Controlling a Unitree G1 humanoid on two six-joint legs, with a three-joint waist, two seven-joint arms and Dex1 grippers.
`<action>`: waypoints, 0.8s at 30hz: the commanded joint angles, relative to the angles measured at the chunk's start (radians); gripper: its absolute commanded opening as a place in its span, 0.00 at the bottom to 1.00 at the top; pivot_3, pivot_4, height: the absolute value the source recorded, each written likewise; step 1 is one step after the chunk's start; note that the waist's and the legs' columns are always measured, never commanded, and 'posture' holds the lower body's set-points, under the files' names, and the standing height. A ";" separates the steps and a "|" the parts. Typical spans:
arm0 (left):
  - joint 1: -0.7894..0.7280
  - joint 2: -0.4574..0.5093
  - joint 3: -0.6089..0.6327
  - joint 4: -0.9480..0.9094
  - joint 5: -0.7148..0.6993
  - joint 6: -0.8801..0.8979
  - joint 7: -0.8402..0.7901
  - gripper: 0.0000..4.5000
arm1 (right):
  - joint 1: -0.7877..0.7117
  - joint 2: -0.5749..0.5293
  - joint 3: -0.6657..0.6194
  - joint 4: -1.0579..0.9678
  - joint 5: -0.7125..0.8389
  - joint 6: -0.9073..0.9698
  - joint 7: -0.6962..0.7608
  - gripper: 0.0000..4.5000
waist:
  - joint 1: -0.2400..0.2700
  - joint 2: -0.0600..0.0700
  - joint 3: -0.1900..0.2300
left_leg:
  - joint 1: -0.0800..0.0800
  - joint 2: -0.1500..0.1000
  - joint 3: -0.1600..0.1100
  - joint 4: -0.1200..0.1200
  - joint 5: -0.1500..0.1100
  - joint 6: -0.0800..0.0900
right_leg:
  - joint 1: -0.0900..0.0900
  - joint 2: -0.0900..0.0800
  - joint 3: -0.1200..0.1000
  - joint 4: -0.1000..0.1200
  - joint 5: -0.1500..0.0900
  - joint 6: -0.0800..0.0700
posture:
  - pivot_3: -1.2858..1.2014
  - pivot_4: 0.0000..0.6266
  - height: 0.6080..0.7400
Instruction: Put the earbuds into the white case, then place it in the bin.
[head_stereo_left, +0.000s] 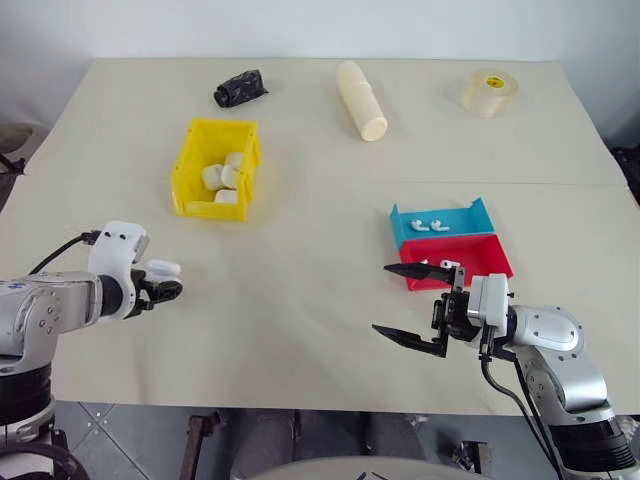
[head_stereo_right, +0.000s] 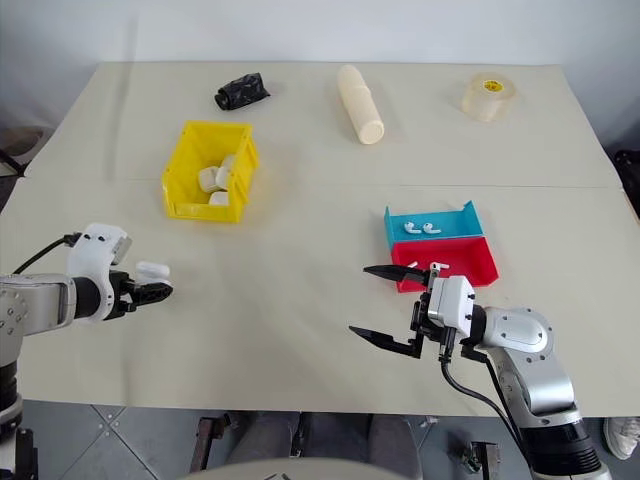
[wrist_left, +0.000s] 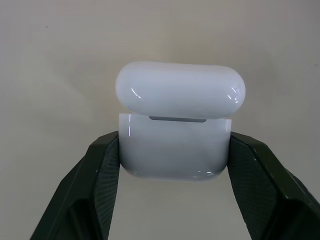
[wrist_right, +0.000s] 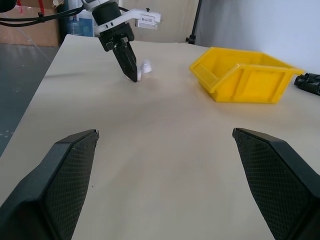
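Note:
My left gripper (head_stereo_left: 166, 283) is shut on the white case (wrist_left: 176, 150) low over the table's near left. Its fingers (wrist_left: 95, 175) press the case's two sides, and the lid (wrist_left: 180, 90) stands ajar. The same case (head_stereo_left: 163, 267) shows beside the gripper in the head view. The yellow bin (head_stereo_left: 215, 167) stands further back with several white cases inside. Two earbuds (head_stereo_left: 431, 224) lie in the blue tray (head_stereo_left: 472, 218), and more earbuds (head_stereo_left: 448, 264) sit in the red tray (head_stereo_left: 484, 256). My right gripper (head_stereo_left: 381, 299) hovers open and empty just left of the red tray, pointing left.
A black crumpled object (head_stereo_left: 240, 88), a long cream cylinder (head_stereo_left: 361, 100) and a tape roll (head_stereo_left: 489, 92) lie along the far side. The table's near edge runs close below both grippers.

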 joint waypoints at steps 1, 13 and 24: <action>0.080 -0.018 0.060 -0.092 -0.049 -0.184 -0.150 0.62 | 0.001 -0.013 -0.020 -0.021 0.002 -0.010 -0.002 1.00 | 0.000 0.000 0.000 | 0.000 0.000 0.000 0.000 0.000 0.000 | 0.000 0.000 0.000 0.000 0.000 0.000 | 0.52 0.24 1.00; 0.252 -0.129 -0.071 -0.037 0.093 -1.271 -0.769 0.62 | 0.090 -0.106 -0.176 0.055 -0.010 -0.051 0.012 1.00 | 0.022 0.000 0.001 | 0.000 0.001 0.002 0.001 -0.001 0.000 | 0.004 -0.001 -0.002 -0.008 0.000 0.000 | 0.52 0.24 1.00; 0.007 -0.508 -0.437 0.297 0.201 -1.715 -0.921 0.62 | 0.326 -0.259 -0.504 0.156 -0.020 -0.098 0.061 1.00 | 0.026 0.001 0.000 | 0.000 -0.004 0.005 0.003 -0.001 0.003 | 0.007 0.000 -0.004 -0.006 0.002 0.004 | 0.52 0.24 1.00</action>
